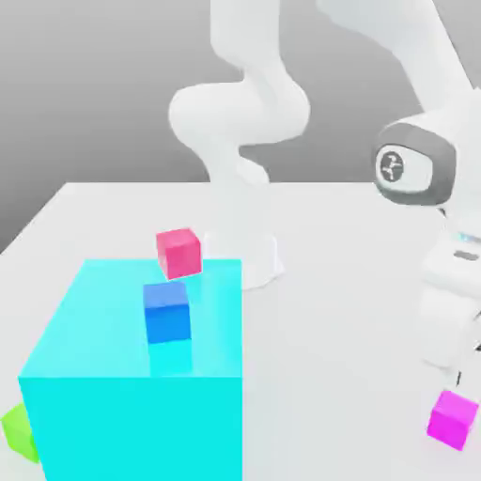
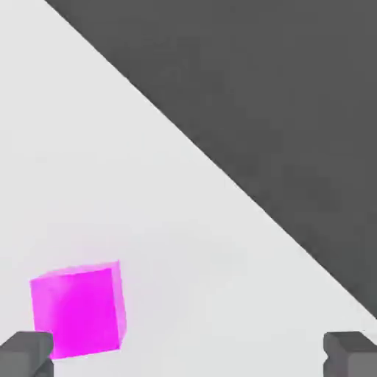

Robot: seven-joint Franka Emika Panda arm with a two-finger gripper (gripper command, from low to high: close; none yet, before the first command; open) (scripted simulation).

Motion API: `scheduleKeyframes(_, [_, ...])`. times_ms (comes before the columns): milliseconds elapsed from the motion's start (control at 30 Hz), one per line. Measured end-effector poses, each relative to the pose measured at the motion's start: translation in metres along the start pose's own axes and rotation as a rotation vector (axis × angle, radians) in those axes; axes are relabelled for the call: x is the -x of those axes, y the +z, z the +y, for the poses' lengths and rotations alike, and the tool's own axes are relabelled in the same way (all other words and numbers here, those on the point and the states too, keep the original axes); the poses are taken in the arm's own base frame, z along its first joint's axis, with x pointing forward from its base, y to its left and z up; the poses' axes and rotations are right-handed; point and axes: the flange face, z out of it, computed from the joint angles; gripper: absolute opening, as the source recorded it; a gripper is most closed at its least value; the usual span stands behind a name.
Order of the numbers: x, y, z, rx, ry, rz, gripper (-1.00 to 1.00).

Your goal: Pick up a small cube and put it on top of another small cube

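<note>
- Magenta is the colour of the small cube [image 1: 453, 419], and it sits on the white bench [image 1: 348, 310] near the bench's front edge, at the exterior view's right
- White robot arm [image 1: 246, 113] bends over the bench, and its lower part hangs just above the small cube
- In the hand view the small cube [image 2: 77, 311] rests flat on the bench [image 2: 110, 184], just beside one dark finger [image 2: 26, 353]
- The other finger [image 2: 350, 352] is far over on the other side, so the hand [image 2: 188, 353] is wide apart and holds nothing
- The small cube is not in the middle between the fingers; it is close to one of them
- A huge cyan block [image 1: 141, 371] stands at the exterior view's left, well apart from the small cube
- A blue cube [image 1: 167, 313] sits on top of the cyan block
- A redder pink cube [image 1: 178, 253] shows at the far edge of the cyan block; I cannot tell if it is on it or behind it
- A little green cube [image 1: 19, 432] peeks out beside the cyan block at the exterior view's left
</note>
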Motion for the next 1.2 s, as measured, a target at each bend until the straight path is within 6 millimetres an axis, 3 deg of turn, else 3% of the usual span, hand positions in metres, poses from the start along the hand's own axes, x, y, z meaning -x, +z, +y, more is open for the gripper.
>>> scheduleKeyframes(167, [0.014,0.072,-0.012,-0.002,-0.04,-0.037,0.0])
scheduleKeyframes(200, [0.015,0.083,-0.011,-0.001,-0.04,-0.038,-1.0])
scheduleKeyframes(433, [0.016,0.084,-0.012,-0.001,-0.041,-0.038,-1.0])
scheduleKeyframes(600, [0.011,0.025,-0.006,0.004,-0.021,-0.037,-1.0])
scheduleKeyframes(767, [-0.011,-0.031,0.067,0.054,0.269,-0.02,-1.0])
scheduleKeyframes(900, [-0.018,-0.075,0.142,0.083,0.551,-0.01,-1.0])
scheduleKeyframes(1033, [-0.006,-0.117,0.194,0.097,0.794,-0.004,-1.0])
scheduleKeyframes(1200, [0.023,-0.164,0.258,0.095,1.108,-0.004,-1.0])
